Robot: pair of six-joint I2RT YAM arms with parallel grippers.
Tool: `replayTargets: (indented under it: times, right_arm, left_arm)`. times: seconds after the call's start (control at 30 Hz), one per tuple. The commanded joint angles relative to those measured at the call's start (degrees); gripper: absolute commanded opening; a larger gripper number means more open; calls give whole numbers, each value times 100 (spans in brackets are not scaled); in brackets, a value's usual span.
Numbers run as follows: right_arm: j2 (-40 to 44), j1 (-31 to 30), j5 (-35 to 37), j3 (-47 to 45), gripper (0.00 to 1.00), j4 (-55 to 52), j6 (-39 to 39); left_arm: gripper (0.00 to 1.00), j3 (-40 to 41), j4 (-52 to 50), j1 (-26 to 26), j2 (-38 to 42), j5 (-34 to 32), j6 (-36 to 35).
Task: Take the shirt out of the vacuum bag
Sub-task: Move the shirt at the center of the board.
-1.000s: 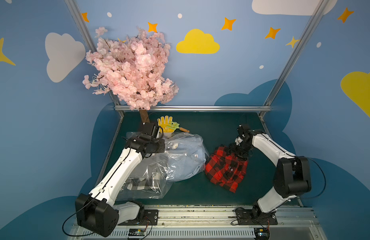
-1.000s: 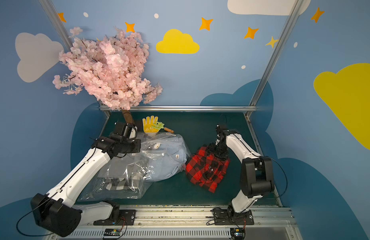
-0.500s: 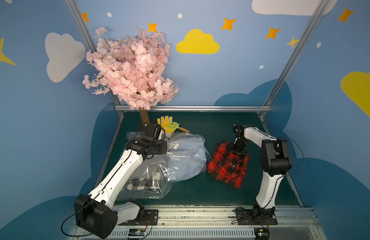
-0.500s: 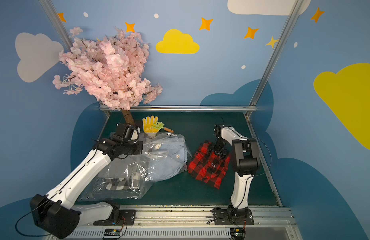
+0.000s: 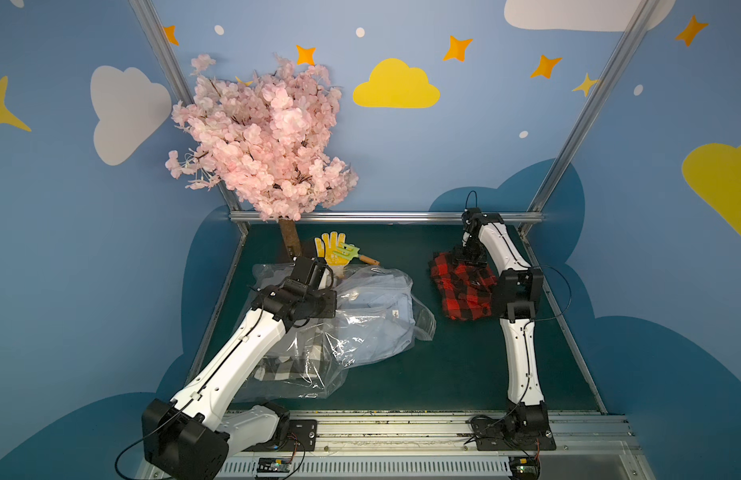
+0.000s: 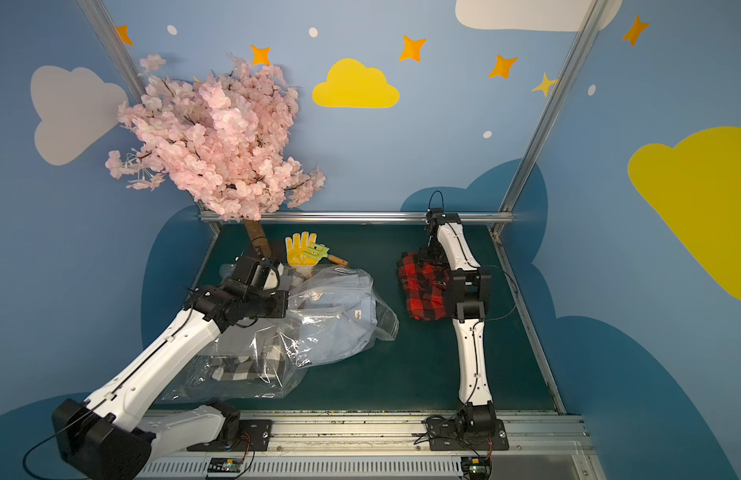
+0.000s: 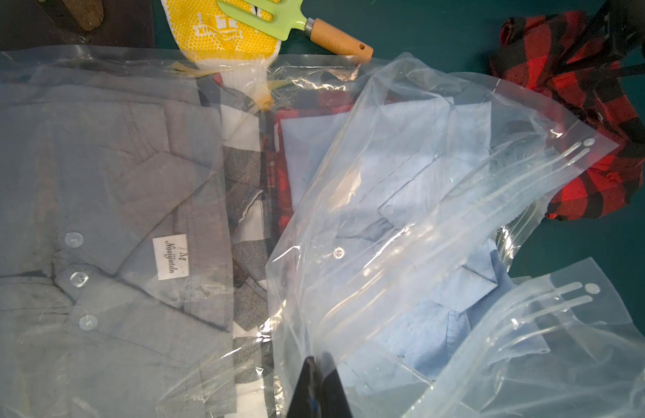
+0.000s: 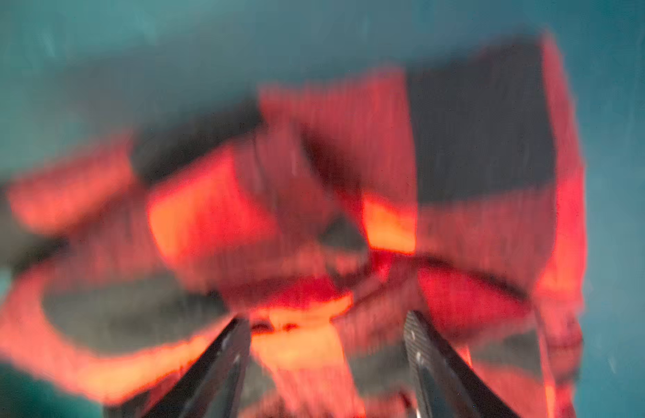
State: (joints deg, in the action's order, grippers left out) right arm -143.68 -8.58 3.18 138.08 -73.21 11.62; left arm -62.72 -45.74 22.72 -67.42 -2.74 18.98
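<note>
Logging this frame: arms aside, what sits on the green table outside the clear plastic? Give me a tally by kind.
red-and-black plaid shirt: 1
yellow glove: 1
green hand fork: 1
pink blossom tree: 1
Total: 4

Both top views sit high over the front rail (image 5: 402, 424), pitched down toward the back wall (image 5: 464, 166), far enough back to take in the whole table (image 5: 443, 374). Left wrist cam is close, looking down on the bag (image 7: 404, 224), with the red shirt (image 7: 585, 126) at frame edge. Right wrist cam is closer still on that same shirt, blurred.
</note>
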Motion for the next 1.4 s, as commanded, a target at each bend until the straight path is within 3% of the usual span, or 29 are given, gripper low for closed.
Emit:
replayTargets:
  times: [0.0, 0.23, 0.47, 0.67, 1.07, 1.2, 1.37]
  right_arm:
    - [1467, -196, -293, -930, 72, 24, -361]
    - [3699, -831, -1107, -3986, 73, 906, 20]
    - [3778, -1389, 65, -5236, 71, 1222, 773]
    - [3460, -1551, 469, -5531, 70, 1239, 882]
    - [2628, -1602, 600, -4577, 66, 1011, 752]
    - [2392, -1594, 794, -4815, 55, 906, 811]
    - [2857, -1490, 932, -5718, 36, 1056, 944]
  left_arm:
    - [8, 96, -181, 39, 266, -3, 102]
    - [7, 214, -134, 164, 399, 4, 186]
    - [7, 288, -93, 281, 554, -11, 290]
    - [8, 441, -93, 286, 793, -77, 360]
    - [8, 515, -76, 300, 932, -121, 387]
    - [8, 550, -20, 303, 919, -119, 405]
    - [8, 550, 123, 303, 758, 5, 413]
